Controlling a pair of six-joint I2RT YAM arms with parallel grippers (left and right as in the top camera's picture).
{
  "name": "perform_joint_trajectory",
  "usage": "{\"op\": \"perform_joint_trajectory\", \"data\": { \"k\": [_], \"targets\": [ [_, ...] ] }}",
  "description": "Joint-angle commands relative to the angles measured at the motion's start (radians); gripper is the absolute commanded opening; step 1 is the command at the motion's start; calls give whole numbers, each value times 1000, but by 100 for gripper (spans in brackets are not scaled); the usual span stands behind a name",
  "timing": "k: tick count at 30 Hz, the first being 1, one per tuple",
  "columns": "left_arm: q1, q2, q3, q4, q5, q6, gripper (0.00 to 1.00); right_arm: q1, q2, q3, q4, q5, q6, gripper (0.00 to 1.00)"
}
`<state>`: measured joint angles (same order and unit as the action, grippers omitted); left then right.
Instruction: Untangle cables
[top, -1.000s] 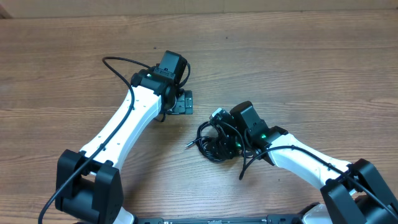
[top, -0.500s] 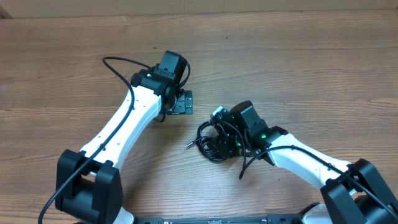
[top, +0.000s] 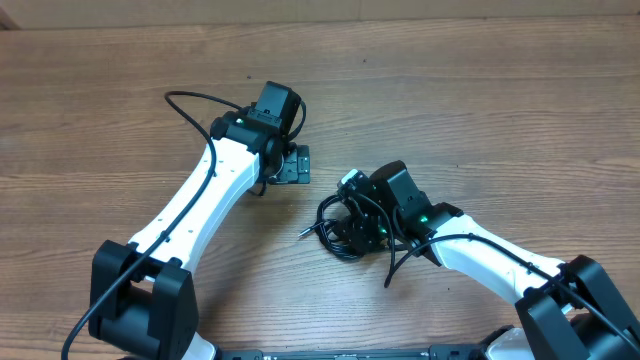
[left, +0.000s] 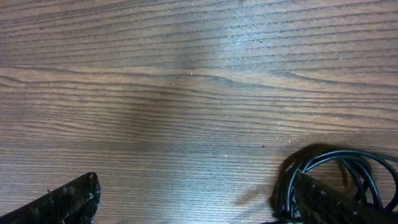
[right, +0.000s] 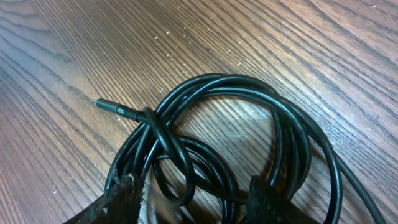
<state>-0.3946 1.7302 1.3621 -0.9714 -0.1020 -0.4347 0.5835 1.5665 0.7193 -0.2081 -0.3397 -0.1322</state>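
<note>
Cables (right: 214, 79) lie coiled between parted fingers (right: 124, 198) of right gripper (right: 196, 202); left gripper (left: 199, 205) spread wide

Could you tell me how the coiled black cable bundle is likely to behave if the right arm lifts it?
The cable bundle looks thin and loosely looped, so it would probably sag rather than hold shape. One strand wraps around the others near the plug end, so the loops would likely rise together.
</note>
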Motion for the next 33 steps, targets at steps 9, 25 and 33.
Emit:
{"op": "perform_joint_trajectory", "data": {
  "k": [9, 25, 33],
  "targets": [
    [6, 3, 14, 6, -10, 20, 100, 6, 84, 21, 31, -29, -8, 46],
    [6, 3, 14, 7, -10, 20, 100, 6, 84, 21, 31, -108, -8, 5],
    [6, 3, 14, 4, -10, 20, 100, 5, 84, 21, 31, -109, -7, 4]
  ]
}}
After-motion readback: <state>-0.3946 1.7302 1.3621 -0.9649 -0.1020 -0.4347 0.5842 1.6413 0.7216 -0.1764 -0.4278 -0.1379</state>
